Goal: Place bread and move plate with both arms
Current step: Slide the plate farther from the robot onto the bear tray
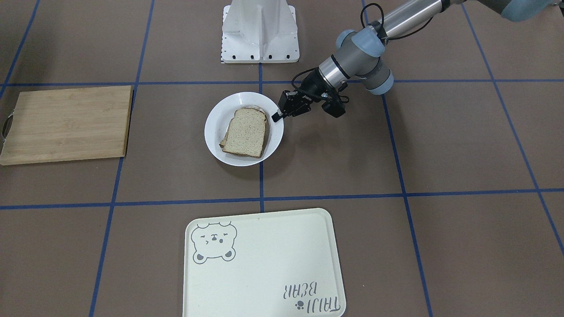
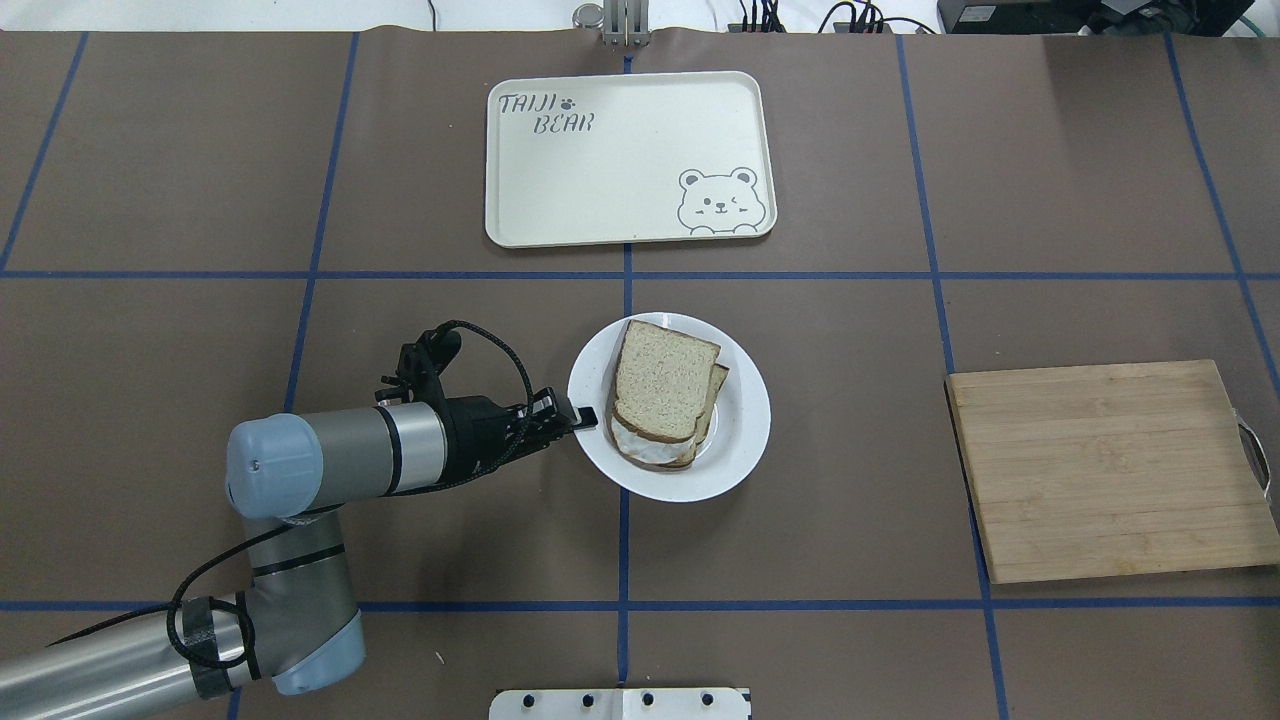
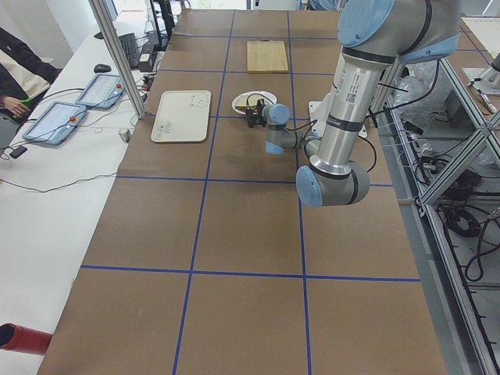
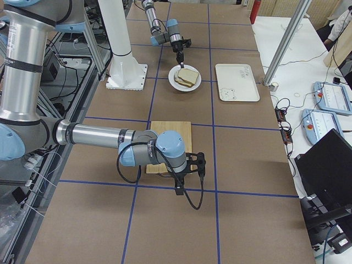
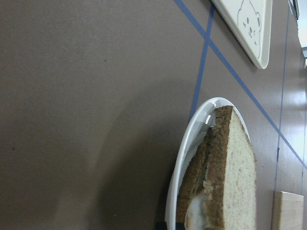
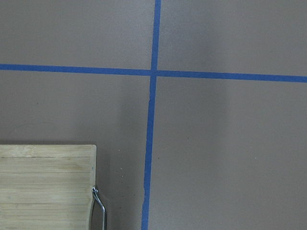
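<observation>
**One-Sided Hold on a Slick Rim Is Putting the Stacked Slices at Risk**

The left gripper point(image 2: 585, 414) is reaching in at a slant, its tips sitting right at the near rim of the plate point(image 2: 735, 450). The jaws are lying close together there, but I cannot tell whether they are actually pinching the rim. The bread point(image 2: 662, 380) is lying on the plate just beyond those tips, resting on a lower slice point(image 2: 712, 398) with egg white showing at the edge. It is sitting slightly askew on that slice.

The right gripper point(image 4: 190, 184) is hanging well away from the plate, just beside the cutting board point(image 2: 1110, 470). It is showing only in the side view, with its jaws open.

The main hazard, as I am judging it, is a lift from this single side. The plate would be tipping away from the left gripper, and the loose top slice would be sliding off towards the far rim. The glaze is looking glossy, so a shallow bite may be slipping. A closed tip pushing forward would be shoving the plate instead of taking it. With the right arm so distant, any two-arm carry is looking unready.

The tray point(image 2: 620, 170), lying well off to one side of the left gripper's line of reach, is reading "TAIJI BEAR" with a paw mark and a bear drawing. A label on the left arm's tube is showing too small to read.
</observation>
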Motion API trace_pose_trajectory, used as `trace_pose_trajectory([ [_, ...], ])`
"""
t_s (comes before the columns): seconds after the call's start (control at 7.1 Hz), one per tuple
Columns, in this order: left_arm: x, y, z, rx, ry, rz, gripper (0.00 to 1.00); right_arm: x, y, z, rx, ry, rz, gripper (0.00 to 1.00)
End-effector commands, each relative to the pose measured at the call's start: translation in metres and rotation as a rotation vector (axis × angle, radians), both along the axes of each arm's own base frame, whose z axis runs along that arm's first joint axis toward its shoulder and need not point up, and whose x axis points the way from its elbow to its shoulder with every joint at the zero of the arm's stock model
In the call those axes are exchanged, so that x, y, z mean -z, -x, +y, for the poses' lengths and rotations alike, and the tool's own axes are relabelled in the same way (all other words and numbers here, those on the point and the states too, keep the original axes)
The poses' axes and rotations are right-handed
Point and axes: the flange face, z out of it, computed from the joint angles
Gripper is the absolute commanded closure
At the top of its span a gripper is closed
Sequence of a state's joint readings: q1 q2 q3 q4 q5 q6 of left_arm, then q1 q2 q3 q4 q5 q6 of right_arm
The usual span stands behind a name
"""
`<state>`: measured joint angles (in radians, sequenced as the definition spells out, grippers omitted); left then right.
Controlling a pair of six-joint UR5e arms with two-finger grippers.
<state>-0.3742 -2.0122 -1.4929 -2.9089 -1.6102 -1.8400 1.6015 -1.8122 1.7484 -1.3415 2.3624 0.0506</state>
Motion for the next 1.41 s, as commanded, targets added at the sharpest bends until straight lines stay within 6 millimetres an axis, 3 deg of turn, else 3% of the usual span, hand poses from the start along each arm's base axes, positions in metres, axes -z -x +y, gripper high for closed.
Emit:
trace_pose_trajectory([
  [0.0,0.024,0.012,-0.012,0.122,0.020,0.092,1.00,0.000,0.000,-0.001,0.000,-0.002,0.000,0.00],
  [0.28,0.041,0.012,-0.054,0.272,0.159,0.160,1.00,0.000,0.000,-0.004,-0.001,-0.001,-0.002,0.00],
  [0.56,0.038,-0.005,-0.159,0.399,0.257,0.096,1.00,0.000,0.000,-0.007,-0.001,-0.002,0.000,0.00],
  [0.85,0.036,-0.027,-0.234,0.483,0.320,-0.025,1.00,-0.001,0.000,-0.006,-0.001,0.001,0.000,0.00],
  [0.99,0.025,-0.039,-0.252,0.504,0.339,-0.076,1.00,-0.002,0.000,-0.006,-0.002,0.002,0.003,0.00],
  [1.13,0.012,-0.049,-0.259,0.519,0.348,-0.131,1.00,-0.003,-0.001,-0.006,-0.002,0.004,0.006,0.00],
  [1.27,0.015,-0.053,-0.256,0.510,0.344,-0.136,1.00,-0.004,-0.001,-0.005,-0.004,0.006,0.018,0.00],
])
